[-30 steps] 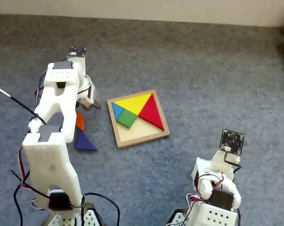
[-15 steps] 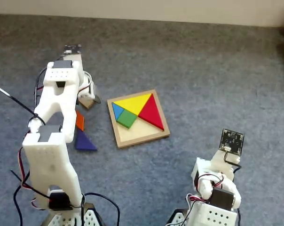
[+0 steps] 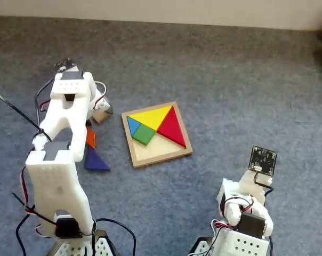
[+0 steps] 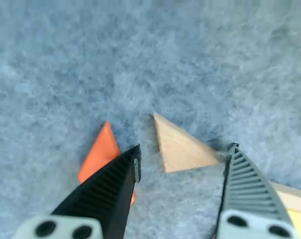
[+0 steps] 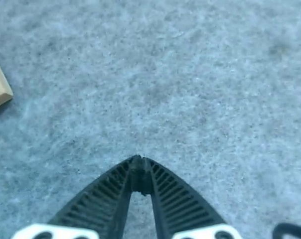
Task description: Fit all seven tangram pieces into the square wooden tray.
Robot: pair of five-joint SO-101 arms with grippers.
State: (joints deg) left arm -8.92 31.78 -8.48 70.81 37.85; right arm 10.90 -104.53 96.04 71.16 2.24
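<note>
Change: wrist of left arm [image 3: 70,106] swung away from tray [image 3: 160,156].
Left gripper [image 4: 184,148]: open above wooden triangle [image 4: 183,144], beside tray.
Right gripper [image 5: 140,164]: closed, over carpet [image 5: 190,74].
Obstruction: left arm overlapped orange piece [image 4: 101,152].

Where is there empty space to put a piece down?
Inside the square wooden tray, the bare part bordered by the green square and red triangle. Also the grey carpet right of it. Crowded: left side, around the left tool and orange wooden piece.
</note>
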